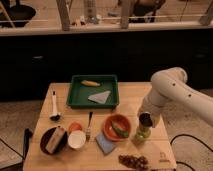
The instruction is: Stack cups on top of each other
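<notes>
The gripper (144, 121) is seen directly over the green cup (141, 133), with a dark tumbler (145, 120) at its tip. How far it is open cannot be told. An orange bowl (117, 127) lies just to its left.

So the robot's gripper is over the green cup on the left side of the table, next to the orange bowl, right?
Not quite. The camera view shows the gripper over the light green cup on the right side of the table, not the left. It does stand next to the orange bowl.
</notes>
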Robot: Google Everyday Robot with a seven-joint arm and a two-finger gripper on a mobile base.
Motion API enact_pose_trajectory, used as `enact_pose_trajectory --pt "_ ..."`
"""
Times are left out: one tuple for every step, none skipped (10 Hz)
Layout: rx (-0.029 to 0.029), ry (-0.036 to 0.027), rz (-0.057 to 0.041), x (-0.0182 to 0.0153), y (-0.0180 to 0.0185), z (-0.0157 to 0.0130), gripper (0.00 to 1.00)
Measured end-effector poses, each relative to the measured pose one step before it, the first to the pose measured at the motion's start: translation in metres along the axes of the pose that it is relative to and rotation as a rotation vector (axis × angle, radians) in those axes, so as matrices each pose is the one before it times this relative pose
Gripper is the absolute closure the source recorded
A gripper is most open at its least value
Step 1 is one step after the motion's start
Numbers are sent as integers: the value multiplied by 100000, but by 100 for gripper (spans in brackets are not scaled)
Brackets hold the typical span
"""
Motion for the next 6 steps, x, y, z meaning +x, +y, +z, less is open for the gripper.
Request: enact_pose_trajectory --pt "-55 -450 306 44 162 297 96" --pt "-62 -334 150 19 77 228 89" --pt "151 -434 131 4 76 246 77" --pt "-41 -468 285 10 227 229 68" --pt "120 -468 306 4 211 227 59" --pt "223 -431 154 -11 167 230 47"
